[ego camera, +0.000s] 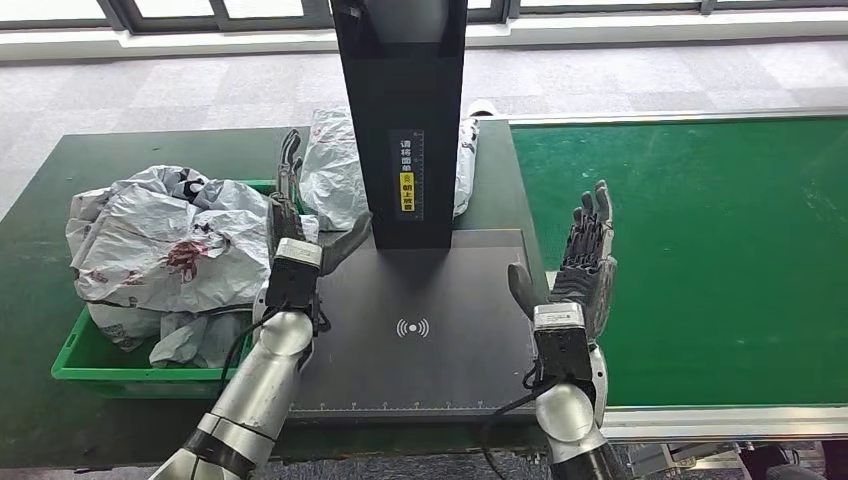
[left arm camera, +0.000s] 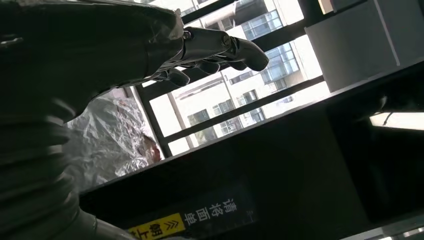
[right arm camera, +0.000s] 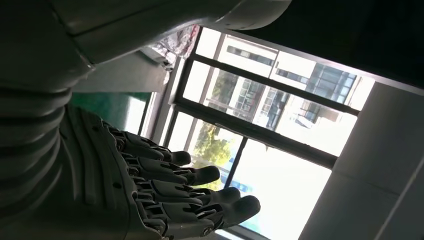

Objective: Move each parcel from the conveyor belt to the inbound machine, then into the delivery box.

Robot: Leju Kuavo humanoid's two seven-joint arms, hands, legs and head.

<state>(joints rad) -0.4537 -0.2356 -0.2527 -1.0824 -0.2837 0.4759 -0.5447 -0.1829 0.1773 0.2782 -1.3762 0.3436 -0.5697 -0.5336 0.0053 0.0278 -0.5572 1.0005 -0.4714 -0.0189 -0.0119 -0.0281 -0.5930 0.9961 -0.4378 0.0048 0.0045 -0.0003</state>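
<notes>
Both my hands are raised palm-inward over the dark inbound machine plate (ego camera: pixel 420 330), with nothing between them. My left hand (ego camera: pixel 295 225) stands open at the plate's left edge, fingers pointing up, thumb toward the black scanner column (ego camera: pixel 403 120). My right hand (ego camera: pixel 585 265) stands open at the plate's right edge, beside the green conveyor belt (ego camera: pixel 700 250), which carries no parcel in view. Several grey plastic parcels (ego camera: pixel 165 245) are heaped in the green delivery box (ego camera: pixel 80 360) on the left. Another grey parcel (ego camera: pixel 335 170) lies behind the column. The left hand (left arm camera: pixel 210 50) and right hand (right arm camera: pixel 165 195) show spread, empty fingers.
The scanner column rises from the back of the plate between my hands. The dark table (ego camera: pixel 40 200) extends left of the box. A metal rail (ego camera: pixel 720 420) edges the conveyor's near side. Windows and grey floor lie beyond.
</notes>
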